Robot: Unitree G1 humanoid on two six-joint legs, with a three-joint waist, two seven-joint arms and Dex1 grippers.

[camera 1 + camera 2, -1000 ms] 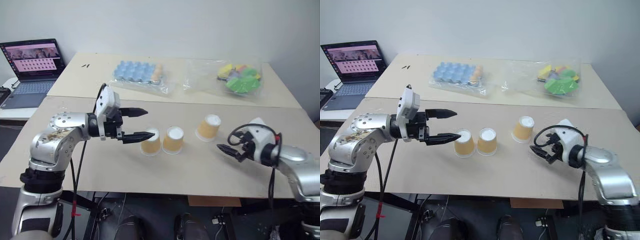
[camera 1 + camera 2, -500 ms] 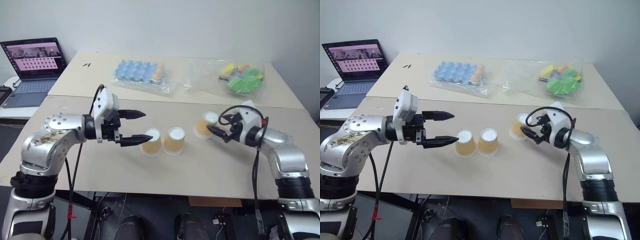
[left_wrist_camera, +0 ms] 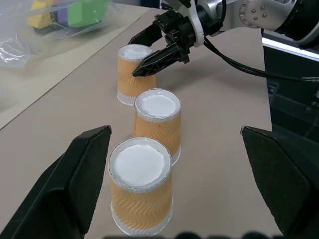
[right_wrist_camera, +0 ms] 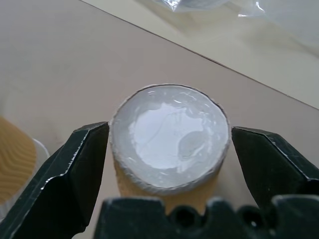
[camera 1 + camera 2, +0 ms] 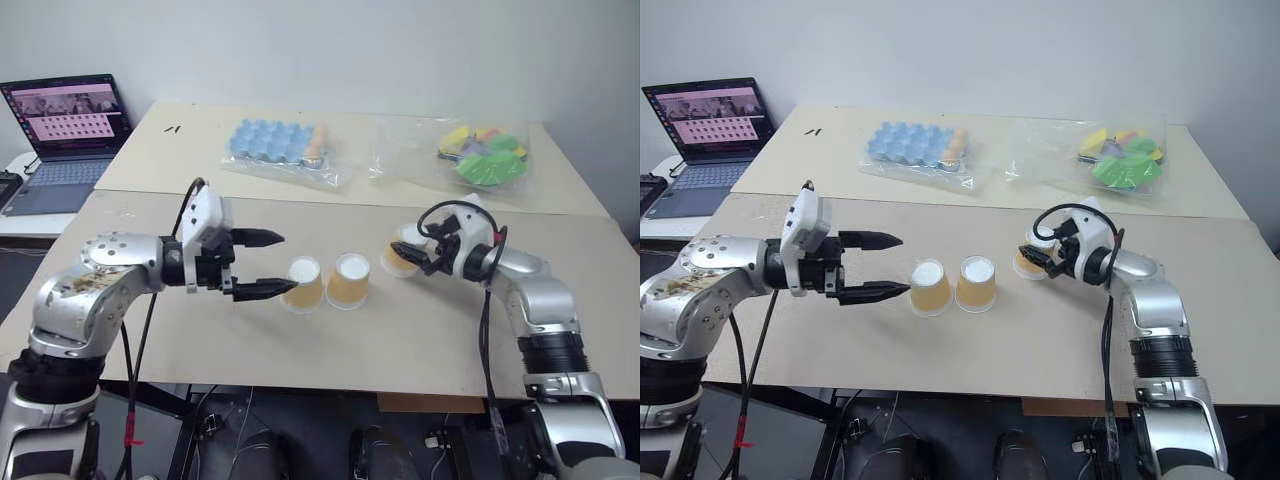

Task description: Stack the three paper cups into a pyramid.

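Moved since a second ago: right claw, from low near the surface's front edge up and across to the lone third cup; left claw has barely shifted and remains beside the pair.

Item 1: small tapered yellow-orange paper cup, white base upward, inverted, on the beige surface. Just beside it, a second identical cup; the two stand nearly touching, forming the base row.

Item 2: third identical cup, standing apart toward the robot's right. The right claw's black fingers straddle it, wide open, one on each side, close to the wall and apparently not pressing.

Item 3: left claw, jaws wide, empty, tips pointing at the nearest base cup without contact.

Background stock: light-blue moulded tray in plastic wrap, bag of coloured pieces, laptop.

Handling note, judged: step in hand is gripping the third cup. Close gently around mid-wall to avoid crushing the paper, lift straight, keep it inverted, then set it centred over the seam between the pair.
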